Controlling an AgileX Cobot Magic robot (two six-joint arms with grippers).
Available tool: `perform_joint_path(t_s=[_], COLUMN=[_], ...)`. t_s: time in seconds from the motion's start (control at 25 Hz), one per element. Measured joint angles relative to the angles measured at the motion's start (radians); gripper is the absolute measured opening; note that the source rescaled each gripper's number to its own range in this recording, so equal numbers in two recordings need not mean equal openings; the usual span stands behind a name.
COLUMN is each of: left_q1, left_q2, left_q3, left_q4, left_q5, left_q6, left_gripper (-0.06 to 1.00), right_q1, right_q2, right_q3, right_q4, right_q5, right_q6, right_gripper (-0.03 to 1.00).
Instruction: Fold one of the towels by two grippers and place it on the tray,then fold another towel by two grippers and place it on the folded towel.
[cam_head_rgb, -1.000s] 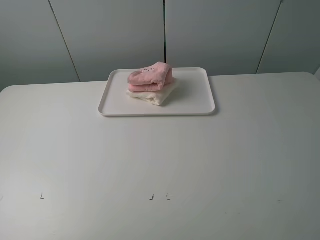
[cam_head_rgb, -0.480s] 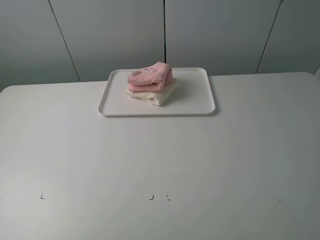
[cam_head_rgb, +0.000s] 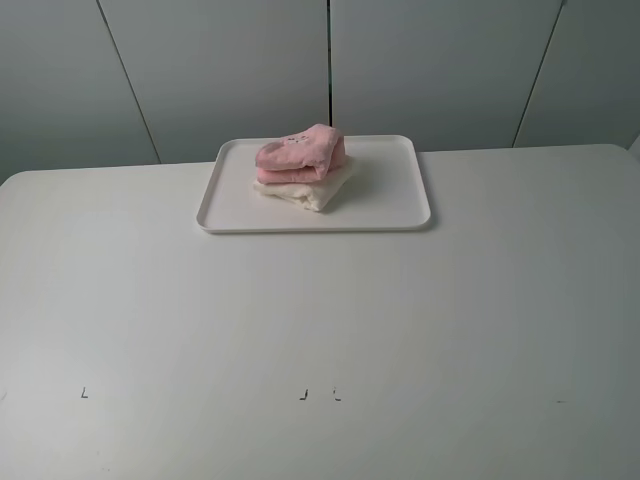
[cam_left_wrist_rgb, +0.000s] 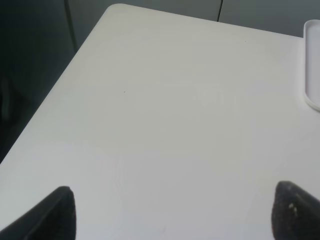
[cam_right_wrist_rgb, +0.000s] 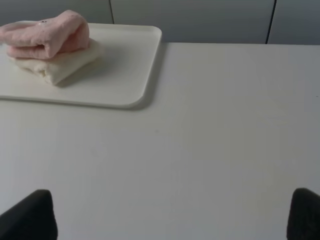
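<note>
Nothing moved: two folded towels (cam_head_rgb: 300, 170) stacked on one tray (cam_head_rgb: 400, 205), both grippers (cam_left_wrist_rgb: 170, 212) spread wide.

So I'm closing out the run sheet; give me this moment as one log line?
stage: both towels stacked | pink towel: folded, atop cream towel | tray: holds stack | left end effector: open, empty | right end effector: open, empty

1 tray (cam_head_rgb: 400, 200), 2 folded towels: 1 pink towel (cam_head_rgb: 300, 155), 1 cream towel (cam_head_rgb: 315, 192).

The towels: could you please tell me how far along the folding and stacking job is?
It looks finished. The folded pink towel lies on the folded cream towel, both on the tray. Nothing is in hand: the left gripper and right gripper have open, empty jaws. Nothing appears left.
</note>
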Motion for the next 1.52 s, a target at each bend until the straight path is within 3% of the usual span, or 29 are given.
perform_joint_path(t_s=[1.52], left_q1=[0.0], left_q2=[0.0], left_q3=[0.0], left_q4=[0.008], left_q5=[0.0], left_q6=[0.0], left_gripper=[1.0], right_q1=[0.015], right_q2=[0.0], right_q3=[0.0], right_q4=[0.0], right_q5=[0.0], right_q6=[0.0], right_gripper=[1.0])
